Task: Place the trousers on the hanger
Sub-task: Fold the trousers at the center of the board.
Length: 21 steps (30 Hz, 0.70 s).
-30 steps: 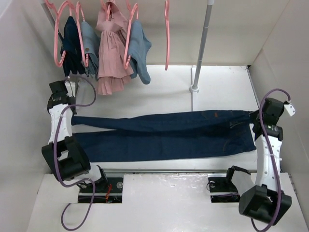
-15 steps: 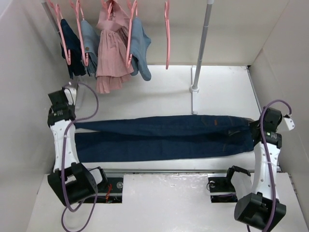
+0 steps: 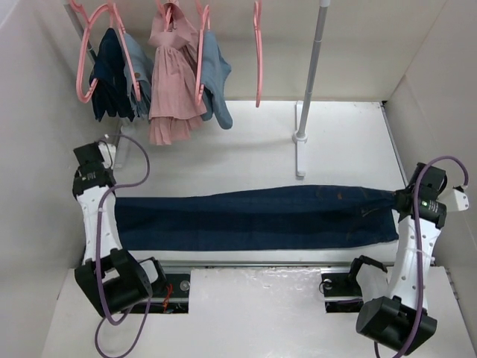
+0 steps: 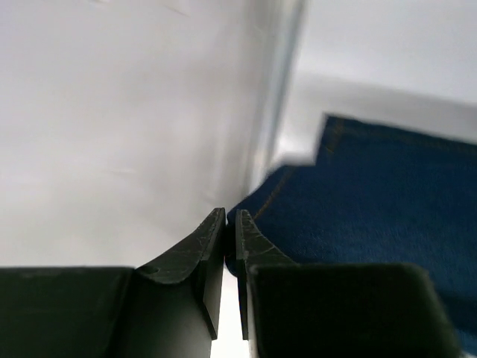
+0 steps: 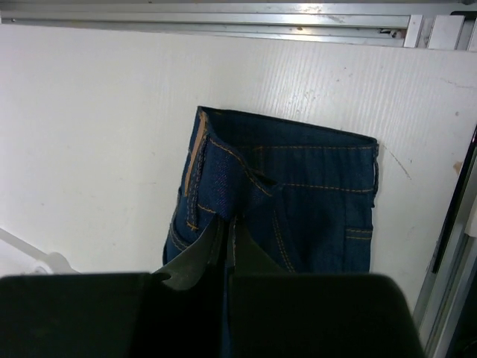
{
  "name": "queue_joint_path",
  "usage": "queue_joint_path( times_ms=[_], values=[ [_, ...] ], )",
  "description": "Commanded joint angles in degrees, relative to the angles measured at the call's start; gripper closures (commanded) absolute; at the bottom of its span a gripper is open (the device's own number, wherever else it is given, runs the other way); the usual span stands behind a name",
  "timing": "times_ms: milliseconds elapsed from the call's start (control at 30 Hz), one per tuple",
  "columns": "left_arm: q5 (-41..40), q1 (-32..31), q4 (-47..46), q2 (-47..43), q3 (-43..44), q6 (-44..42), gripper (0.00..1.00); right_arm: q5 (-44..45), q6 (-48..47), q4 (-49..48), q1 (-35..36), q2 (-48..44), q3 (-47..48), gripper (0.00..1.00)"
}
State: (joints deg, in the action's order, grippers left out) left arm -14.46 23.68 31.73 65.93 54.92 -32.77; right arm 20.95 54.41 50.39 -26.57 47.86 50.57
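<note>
White tabletop (image 3: 350,142) w/ white walls on 3 sides, and a rail pole (image 3: 311,67) standing at the back, centre-right. You've got the trousers (image 3: 253,218) held stretched over the near part of the table, folded lengthwise into one long strip, w/ hems at the left and waistband at the right.

Your left gripper (image 4: 230,216) is at the hem end. Its wrist cam shows the fingers pinched to a hairline gap w/ the denim edge right at the tips, so it reads as clamped on the hem.

Your right gripper (image 5: 227,222) is at the waistband end. Its fingers are closed on bunched denim just below the waistband, w/ a belt loop and orange stitching in view. Fabric runs fairly straight btwn the two.

You'll find the hanger (image 3: 258,52) hanging bare at the back, seen edge-on and well apart from the trousers. Left of it hang two light blue garments (image 3: 214,74), a pink dress (image 3: 168,86) and a small dark navy garment (image 3: 108,71), all on pink hangers.
</note>
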Motion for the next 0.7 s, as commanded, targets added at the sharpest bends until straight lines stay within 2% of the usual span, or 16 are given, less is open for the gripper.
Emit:
queue_joint_path(
  times_ms=[0, 67, 200, 300, 367, 433, 467, 500, 567, 600, 667],
  values=[
    [0.2, 2.6, 1.1, 0.0, 6.4, -2.8, 0.93, 3.4, 1.1, 2.9, -0.4, -0.9, 3.1, 1.0],
    [0.2, 3.3, 1.1, 0.5, 6.4, -4.2, 0.93, 2.1, 1.7, 4.0, -0.4, -0.9, 3.1, 1.0],
    [0.2, 3.8, 1.7, 0.5, -0.5, -6.2, 0.93, 1.5, 5.9, 7.3, -0.9, -1.5, -1.2, 1.0],
    [-0.4, 3.8, 1.0, 0.5, -6.3, -6.2, 0.93, 0.9, 10.6, 8.8, -0.9, -2.6, -2.8, 0.96],
    [-1.4, 3.8, -1.0, 1.0, -9.6, -6.2, 0.91, 0.8, 13.4, 10.7, -0.9, -2.6, -4.1, 0.81],
    [-3.5, 4.4, -2.9, 1.7, -11.2, -7.8, 0.85, 2.4, 14.2, 11.2, -2.1, -2.1, -4.1, 0.6],
    [-4.1, 5.1, -3.4, 1.7, -11.8, -8.4, 0.79, 3.0, 14.9, 12.0, -2.1, -1.5, -4.6, 0.34],
    [-4.1, 6.5, -3.4, 2.3, -11.8, -9.0, 0.6, 3.6, 14.9, 12.0, -3.0, -1.5, -4.6, 0.24],
    [-4.6, 7.8, -3.4, 2.8, -11.2, -10.2, 0.43, 5.1, 14.9, 12.0, -3.6, -0.8, -2.9, 0.12],
    [-4.6, 8.3, -3.4, 2.8, -10.5, -10.9, 0.35, 5.2, 14.9, 12.0, -3.6, 0.6, -2.0, 0.11],
    [-4.0, 9.1, -1.9, 3.3, -8.2, -10.9, 0.32, 6.1, 12.7, 11.5, -3.6, 1.6, 1.6, 0.11]
  ],
)
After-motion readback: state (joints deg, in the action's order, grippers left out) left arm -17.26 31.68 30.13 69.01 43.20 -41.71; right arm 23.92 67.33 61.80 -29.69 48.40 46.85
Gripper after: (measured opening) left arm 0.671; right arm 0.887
